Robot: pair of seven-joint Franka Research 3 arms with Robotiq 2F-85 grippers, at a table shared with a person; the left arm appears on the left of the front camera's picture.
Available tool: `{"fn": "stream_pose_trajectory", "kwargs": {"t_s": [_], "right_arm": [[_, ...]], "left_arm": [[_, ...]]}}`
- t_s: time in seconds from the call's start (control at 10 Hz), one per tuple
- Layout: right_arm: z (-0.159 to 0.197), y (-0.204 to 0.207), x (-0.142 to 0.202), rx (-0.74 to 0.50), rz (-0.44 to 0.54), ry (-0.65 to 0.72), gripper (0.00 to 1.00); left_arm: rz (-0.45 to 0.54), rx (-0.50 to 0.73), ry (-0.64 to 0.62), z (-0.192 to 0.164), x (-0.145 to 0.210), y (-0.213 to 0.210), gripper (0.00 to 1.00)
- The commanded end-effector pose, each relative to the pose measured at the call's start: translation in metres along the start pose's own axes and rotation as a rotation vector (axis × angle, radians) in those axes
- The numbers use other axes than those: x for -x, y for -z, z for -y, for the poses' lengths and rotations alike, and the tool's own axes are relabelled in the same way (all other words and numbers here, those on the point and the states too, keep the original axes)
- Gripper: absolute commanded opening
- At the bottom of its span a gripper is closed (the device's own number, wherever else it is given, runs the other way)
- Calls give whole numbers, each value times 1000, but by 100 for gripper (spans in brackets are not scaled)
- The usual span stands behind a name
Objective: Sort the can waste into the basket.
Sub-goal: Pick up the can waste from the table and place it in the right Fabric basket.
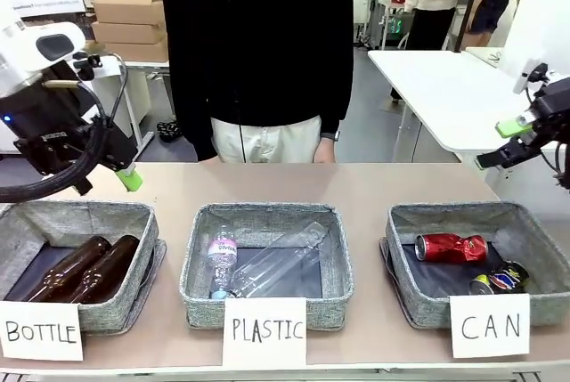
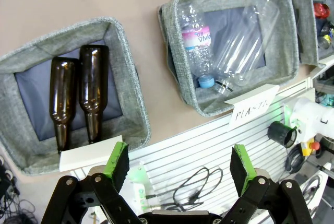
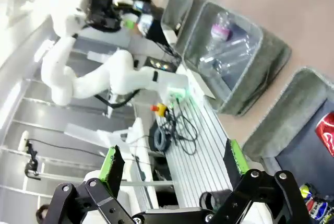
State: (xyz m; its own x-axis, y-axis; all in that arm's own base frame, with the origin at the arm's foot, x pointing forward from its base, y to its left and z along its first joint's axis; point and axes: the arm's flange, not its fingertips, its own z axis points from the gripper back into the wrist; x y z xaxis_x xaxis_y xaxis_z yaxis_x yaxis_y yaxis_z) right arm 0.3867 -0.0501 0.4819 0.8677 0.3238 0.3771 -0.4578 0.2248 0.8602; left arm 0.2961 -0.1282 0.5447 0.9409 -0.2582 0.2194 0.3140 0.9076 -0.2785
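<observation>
The crushed red can [image 1: 451, 247] and the blue, yellow and silver can [image 1: 504, 278] are seen lying near each other on the dark floor of the grey basket [image 1: 405, 286] signed "CAN", at the robot's right end of the desk [image 1: 356, 184]. To its left stand the bin signed "PLASTIC" [image 1: 198, 282] with clear bottles [image 1: 267, 266] and the bin signed "BOTTLE" [image 1: 142, 262] with two brown bottles [image 1: 85, 266]. The left end effector [image 2: 177, 167] and the right end effector [image 3: 172, 162] are held wide apart above the desk, nothing being gripped by either.
</observation>
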Motion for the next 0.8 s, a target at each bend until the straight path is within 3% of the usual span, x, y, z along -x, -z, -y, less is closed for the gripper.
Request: {"fn": "stream_pose_trajectory", "kwargs": {"t_s": [0.0, 0.7], "right_arm": [[-6, -1, 1, 57, -33, -38, 100], [-6, -1, 1, 57, -33, -38, 100]], "left_arm": [[9, 9, 12, -2, 0, 0, 100], [9, 9, 12, -2, 0, 0, 100]]}}
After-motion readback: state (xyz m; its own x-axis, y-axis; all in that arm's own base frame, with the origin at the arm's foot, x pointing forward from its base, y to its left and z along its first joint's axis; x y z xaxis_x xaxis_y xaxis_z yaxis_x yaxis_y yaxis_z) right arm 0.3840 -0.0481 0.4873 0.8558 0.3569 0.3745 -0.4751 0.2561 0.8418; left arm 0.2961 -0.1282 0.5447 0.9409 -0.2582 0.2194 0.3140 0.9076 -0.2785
